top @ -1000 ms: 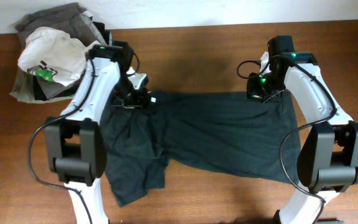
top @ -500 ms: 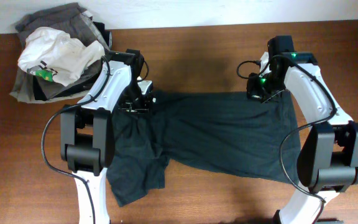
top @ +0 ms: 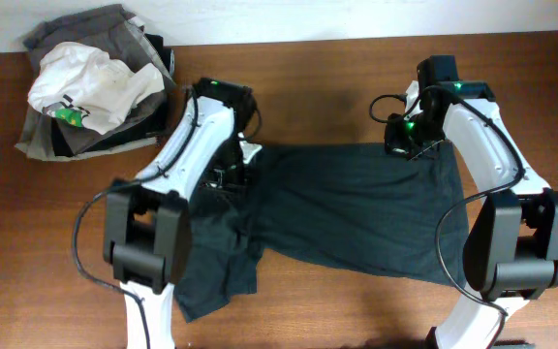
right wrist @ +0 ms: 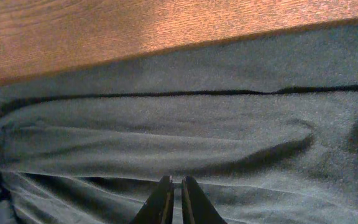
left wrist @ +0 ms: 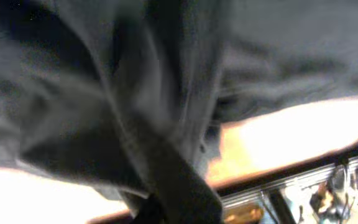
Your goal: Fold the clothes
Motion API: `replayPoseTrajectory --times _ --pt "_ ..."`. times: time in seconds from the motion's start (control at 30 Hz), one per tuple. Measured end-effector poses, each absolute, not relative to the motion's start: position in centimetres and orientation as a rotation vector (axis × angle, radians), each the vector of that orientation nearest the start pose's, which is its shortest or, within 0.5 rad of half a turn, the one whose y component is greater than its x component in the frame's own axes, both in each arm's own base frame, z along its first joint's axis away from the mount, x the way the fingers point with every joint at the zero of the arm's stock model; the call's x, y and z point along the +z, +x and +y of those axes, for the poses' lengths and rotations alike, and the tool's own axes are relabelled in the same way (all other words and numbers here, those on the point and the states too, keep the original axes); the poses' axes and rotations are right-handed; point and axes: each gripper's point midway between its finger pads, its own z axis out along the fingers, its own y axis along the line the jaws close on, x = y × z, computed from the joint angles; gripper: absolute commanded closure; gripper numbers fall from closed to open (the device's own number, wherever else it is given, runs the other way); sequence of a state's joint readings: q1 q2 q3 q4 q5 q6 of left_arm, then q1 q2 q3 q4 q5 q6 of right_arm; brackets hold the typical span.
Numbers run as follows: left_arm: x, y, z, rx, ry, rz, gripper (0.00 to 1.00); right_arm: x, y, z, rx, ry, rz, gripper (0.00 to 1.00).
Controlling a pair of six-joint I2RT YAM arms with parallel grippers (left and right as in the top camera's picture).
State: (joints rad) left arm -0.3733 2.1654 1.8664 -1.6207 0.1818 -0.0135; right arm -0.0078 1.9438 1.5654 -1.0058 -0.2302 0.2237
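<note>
The clothes (top: 356, 208), a dark teal T-shirt, lie spread across the middle of the table, rumpled on the left with one part trailing toward the front edge. My left gripper (top: 235, 174) is above the shirt's upper left part. In the blurred left wrist view a ridge of the clothes (left wrist: 166, 74) runs up into the gripper (left wrist: 166, 199), which is shut on it. My right gripper (top: 402, 147) sits at the shirt's far right edge. Its fingers (right wrist: 172, 182) are almost together above the fabric (right wrist: 229, 130).
A pile of other garments stands at the far left corner, a white one (top: 90, 82) with a green mark on top of grey ones (top: 85, 24). Bare wooden table (top: 318, 87) lies behind the shirt, and a strip of it (right wrist: 104, 31) shows past the hem.
My left arm has swung right from the shirt's left edge and its jaws have closed on the cloth, pulling that part rightward. The right arm has held still.
</note>
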Motion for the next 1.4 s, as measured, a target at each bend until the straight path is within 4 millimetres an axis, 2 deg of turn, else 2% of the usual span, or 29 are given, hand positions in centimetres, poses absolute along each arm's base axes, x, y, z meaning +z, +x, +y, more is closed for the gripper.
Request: replayPoseTrajectory --times 0.07,0.17,0.2,0.27,0.33,0.43,0.47,0.5,0.53,0.57,0.6,0.67,0.77,0.8,0.93,0.97,1.07,1.1,1.23,1.4 --pt "9.9 29.4 -15.4 -0.186 0.604 3.466 0.78 8.7 41.1 3.6 0.369 0.311 2.943 0.89" --pt "10.2 29.0 -15.4 -0.186 0.617 3.478 0.78 8.7 41.1 3.6 0.369 0.311 2.943 0.89" --pt "10.3 28.9 -15.5 -0.208 0.632 3.480 0.72 8.7 41.1 3.6 0.369 0.311 2.943 0.89" --pt "10.5 28.4 -16.3 -0.302 0.689 3.479 0.26 8.7 41.1 3.6 0.369 0.311 2.943 0.88" --pt "10.6 28.0 -17.1 -0.350 0.754 3.464 0.25 8.7 41.1 3.6 0.369 0.311 2.943 0.85" --pt "10.5 27.8 -18.1 -0.348 0.801 3.437 0.30 8.7 41.1 3.6 0.369 0.309 2.942 0.86" --pt "10.3 28.2 -18.4 -0.334 0.796 3.417 0.38 8.7 41.1 3.6 0.370 0.310 2.942 0.91" --pt "10.1 29.0 -18.5 -0.324 0.764 3.394 0.54 8.7 41.1 3.6 0.371 0.310 2.942 0.96" --pt "9.8 30.4 -18.6 -0.335 0.728 3.346 0.76 8.7 41.1 3.6 0.371 0.308 2.941 0.96" --pt "9.8 32.3 -18.5 -0.346 0.665 3.286 0.92 8.8 41.2 3.6 0.373 0.308 2.937 0.96" --pt "9.8 34.6 -17.7 -0.363 0.581 3.229 0.99 8.8 41.4 3.6 0.371 0.298 2.933 0.96" --pt "9.8 37.0 -15.0 -0.367 0.420 3.202 0.99 8.8 41.5 3.6 0.368 0.280 2.926 0.96" --pt "9.0 38.3 -10.6 -0.358 0.226 3.233 0.99 8.4 42.0 3.2 0.335 0.275 2.920 0.96" --pt "8.4 38.4 -10.1 -0.355 0.199 3.250 0.99 7.8 41.9 3.0 0.327 0.284 2.932 0.96" --pt "6.0 37.9 -10.3 -0.356 0.199 3.324 0.99 5.1 41.3 2.1 0.305 0.341 3.009 0.96" --pt "5.2 37.7 -10.6 -0.355 0.209 3.345 0.99 3.9 41.0 1.4 0.290 0.374 3.038 0.96" --pt "3.7 37.3 -11.0 -0.353 0.214 3.388 0.99 2.3 40.5 -0.1 0.272 0.437 3.074 0.96" --pt "2.5 37.0 -11.0 -0.351 0.210 3.421 0.99 1.5 40.2 -1.3 0.256 0.481 3.088 0.96" --pt "1.0 37.2 -10.2 -0.287 0.156 3.447 0.99 0.5 40.1 -3.1 0.248 0.552 3.091 0.96" --pt "0.1 37.4 -8.5 -0.238 0.041 3.473 0.96 0.0 40.1 -3.3 0.274 0.577 3.096 0.96"
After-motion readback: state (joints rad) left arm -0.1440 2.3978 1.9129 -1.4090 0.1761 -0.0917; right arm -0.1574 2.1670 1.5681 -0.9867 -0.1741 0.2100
